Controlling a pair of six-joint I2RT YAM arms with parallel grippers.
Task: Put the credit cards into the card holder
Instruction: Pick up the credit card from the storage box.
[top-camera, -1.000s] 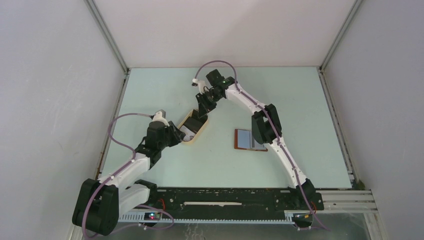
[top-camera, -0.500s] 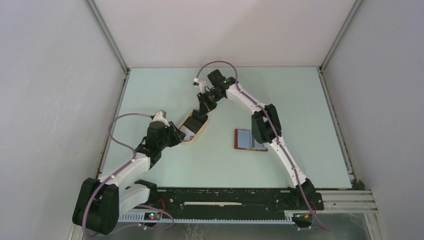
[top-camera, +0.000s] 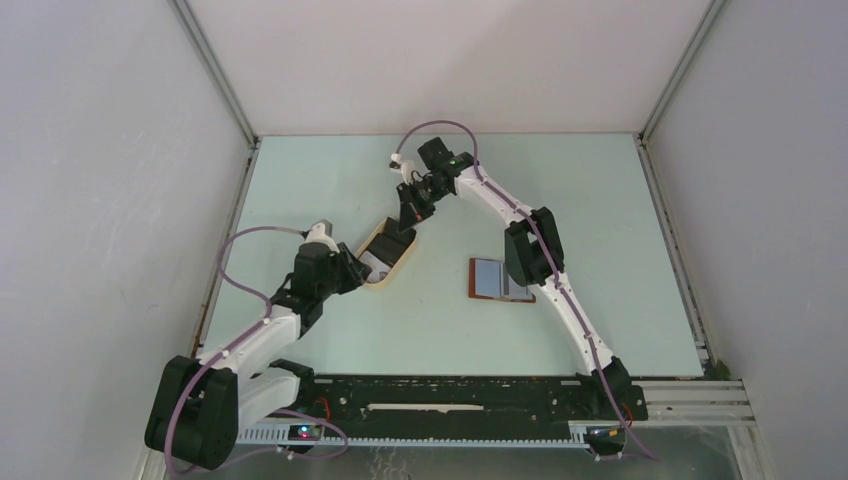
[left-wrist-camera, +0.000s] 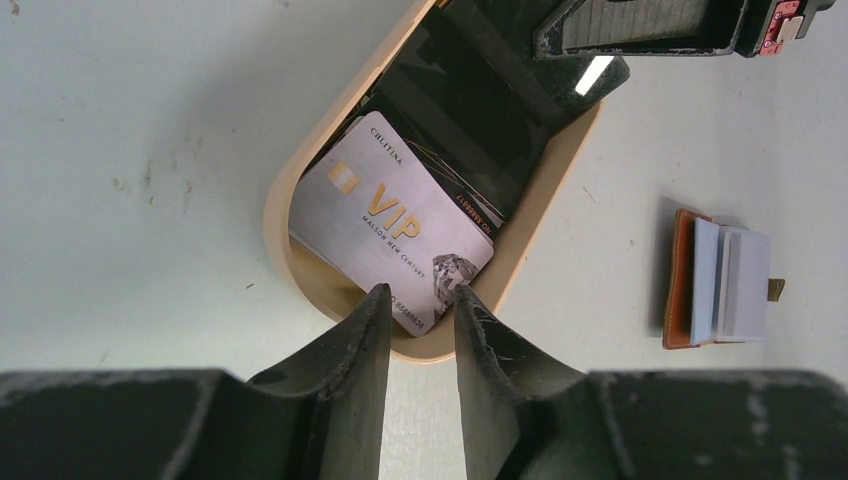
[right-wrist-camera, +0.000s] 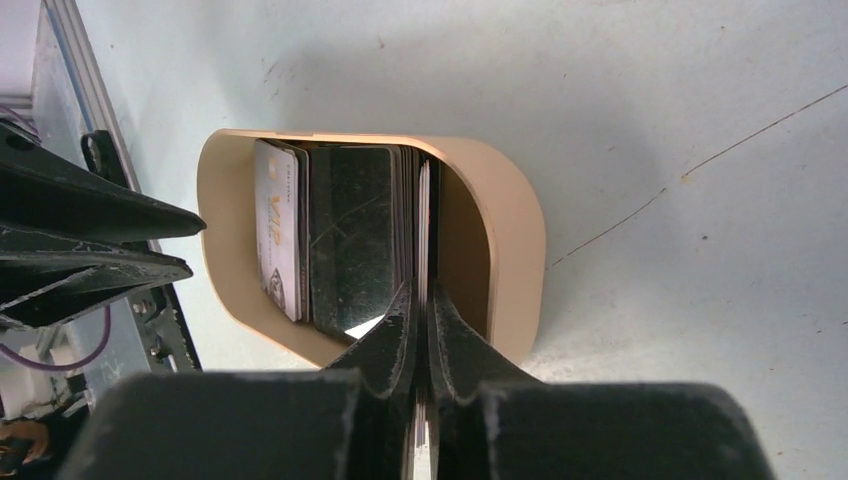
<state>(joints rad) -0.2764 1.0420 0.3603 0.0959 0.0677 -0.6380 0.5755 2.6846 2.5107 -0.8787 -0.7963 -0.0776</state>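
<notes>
Left wrist: left gripper (left-wrist-camera: 420, 302) part shut, jaws apart astride the lower rim of the tray (left-wrist-camera: 275, 225); can't tell if they touch it. Cards (left-wrist-camera: 395, 235) lie stacked inside, a white VIP one on top. Holder (left-wrist-camera: 685, 285) lies open at right edge, apart from tray.

Right wrist: right gripper (right-wrist-camera: 422, 310) clenched on a card (right-wrist-camera: 425, 230) standing edge-on in tray, right of the dark stack.

Top: tray left of centre, a gripper at each end. Holder at centre, right of tray.
</notes>
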